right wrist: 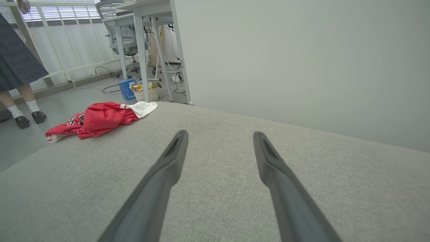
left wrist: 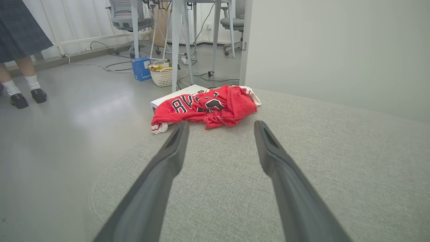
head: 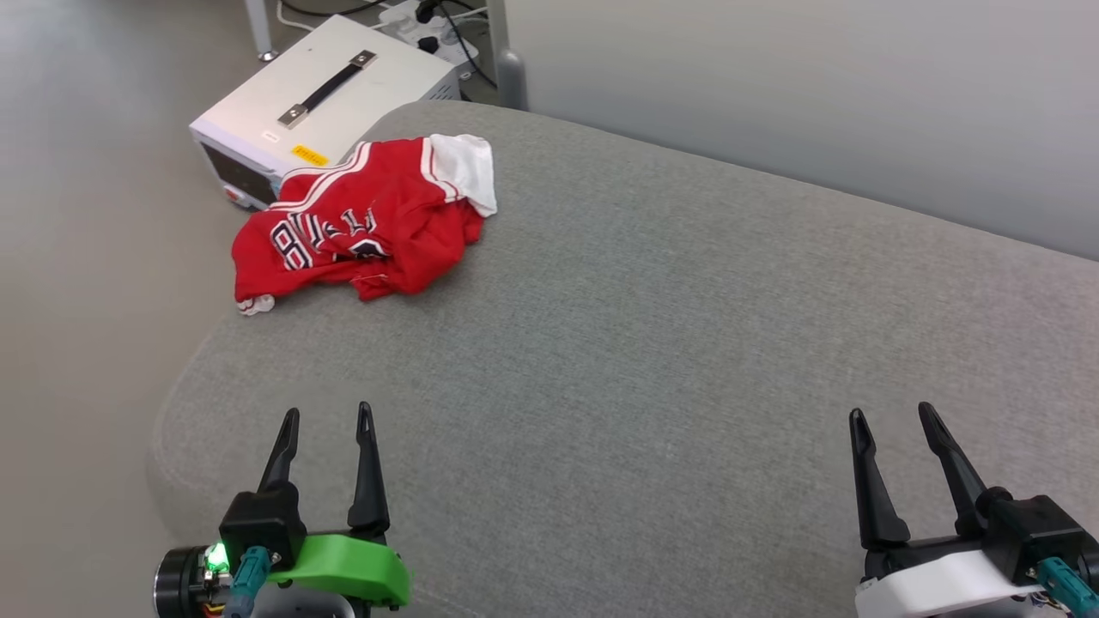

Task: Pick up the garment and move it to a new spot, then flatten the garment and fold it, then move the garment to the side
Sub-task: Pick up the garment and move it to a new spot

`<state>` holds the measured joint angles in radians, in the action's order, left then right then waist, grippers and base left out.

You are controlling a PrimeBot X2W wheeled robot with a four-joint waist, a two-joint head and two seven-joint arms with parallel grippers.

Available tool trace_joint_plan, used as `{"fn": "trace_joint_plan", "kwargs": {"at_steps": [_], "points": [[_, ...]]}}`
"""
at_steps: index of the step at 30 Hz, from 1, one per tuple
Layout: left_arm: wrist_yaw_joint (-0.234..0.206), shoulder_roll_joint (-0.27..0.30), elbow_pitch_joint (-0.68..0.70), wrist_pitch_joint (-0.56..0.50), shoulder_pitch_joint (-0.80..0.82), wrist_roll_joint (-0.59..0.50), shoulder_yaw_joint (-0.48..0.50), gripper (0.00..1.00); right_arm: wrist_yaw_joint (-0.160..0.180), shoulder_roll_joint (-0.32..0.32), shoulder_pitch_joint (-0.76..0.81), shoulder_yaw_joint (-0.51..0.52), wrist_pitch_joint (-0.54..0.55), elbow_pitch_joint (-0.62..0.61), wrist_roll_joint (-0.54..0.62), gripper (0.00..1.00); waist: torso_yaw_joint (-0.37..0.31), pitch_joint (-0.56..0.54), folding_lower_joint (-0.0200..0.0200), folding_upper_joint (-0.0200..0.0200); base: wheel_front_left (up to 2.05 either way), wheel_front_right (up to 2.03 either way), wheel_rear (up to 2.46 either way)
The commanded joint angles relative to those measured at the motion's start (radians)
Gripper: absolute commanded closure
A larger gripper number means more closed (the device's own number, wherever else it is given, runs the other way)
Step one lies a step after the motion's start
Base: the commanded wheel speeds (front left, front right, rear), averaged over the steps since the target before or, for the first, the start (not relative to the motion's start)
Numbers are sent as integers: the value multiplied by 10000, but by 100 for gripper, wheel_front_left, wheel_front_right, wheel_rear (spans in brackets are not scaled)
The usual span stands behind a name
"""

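1. My L gripper point(head: 328, 412) hangs well above the near-left part of the pad. Its fingers are spread apart w/ nothing between them.
2. My R gripper point(head: 891, 412) is at the near right, well apart from the L one. Its fingers are spread too and hold nothing.
3. The surface is a wide grey pad point(head: 652, 343) covered in woven fabric, w/ a rounded, soft-looking edge and corner on the left. It's bare apart from one item.
4. The garment point(head: 369, 227) is a crumpled red heap at the far-left corner of the pad, well away from both grippers. A white sleeve sits on its far-right side, striped trim shows along the top, and the black-and-white lettering is creased and only partly legible. Its near-left end, w/ a bit of white trim, hangs at the pad's rim.
5. A white box point(head: 322, 94) w/ a black carry handle stands on the floor just behind the garment, close to the pad's edge. A power strip point(head: 421, 21) w/ plugged cables lies beyond it.
6. The floor point(left wrist: 67, 134) is smooth grey w/ a slight sheen.
7. A plain pale wall point(right wrist: 302, 60) runs behind the pad's far side.
8. Further back in the room are white desk legs point(left wrist: 176, 43), a white basket point(left wrist: 162, 76) beside a blue box point(left wrist: 141, 68), a grey office chair point(left wrist: 122, 16), loose cables and blinds point(right wrist: 63, 13) on the windows.
9. A person point(left wrist: 20, 67) stands at the far left on the floor, in a dark skirt, white socks and dark shoes.
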<state>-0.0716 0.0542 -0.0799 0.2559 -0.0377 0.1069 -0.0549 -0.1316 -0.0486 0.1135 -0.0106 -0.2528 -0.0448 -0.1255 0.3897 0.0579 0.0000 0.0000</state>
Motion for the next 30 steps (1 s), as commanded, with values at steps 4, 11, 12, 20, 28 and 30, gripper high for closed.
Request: {"fn": "trace_joint_plan", "kwargs": {"at_steps": [4,11,12,20,28,30], "points": [[-51,-40,24,59,192,194,80,0,9,-16,-206,-45,-90,-38,129,0,981,223,0,0,0,0,0],[-96,-40,7,59,146,476,222,0,9,-16,-207,-95,-90,-40,141,0,1610,241,0,0,0,0,0],[-92,-40,2,59,138,512,244,0,9,-16,-211,-96,-90,-38,139,0,1675,244,0,0,0,0,0],[-82,-40,-38,59,140,624,357,0,9,-16,-284,-170,-90,-27,177,0,1811,305,0,0,0,0,0],[693,-25,-250,59,1110,598,877,0,9,-16,-464,-292,-90,-54,301,0,1462,560,0,0,0,0,0],[1015,89,-332,59,1680,445,1154,0,9,-16,-556,-344,-90,-75,406,0,1291,706,0,0,0,0,0]]}}
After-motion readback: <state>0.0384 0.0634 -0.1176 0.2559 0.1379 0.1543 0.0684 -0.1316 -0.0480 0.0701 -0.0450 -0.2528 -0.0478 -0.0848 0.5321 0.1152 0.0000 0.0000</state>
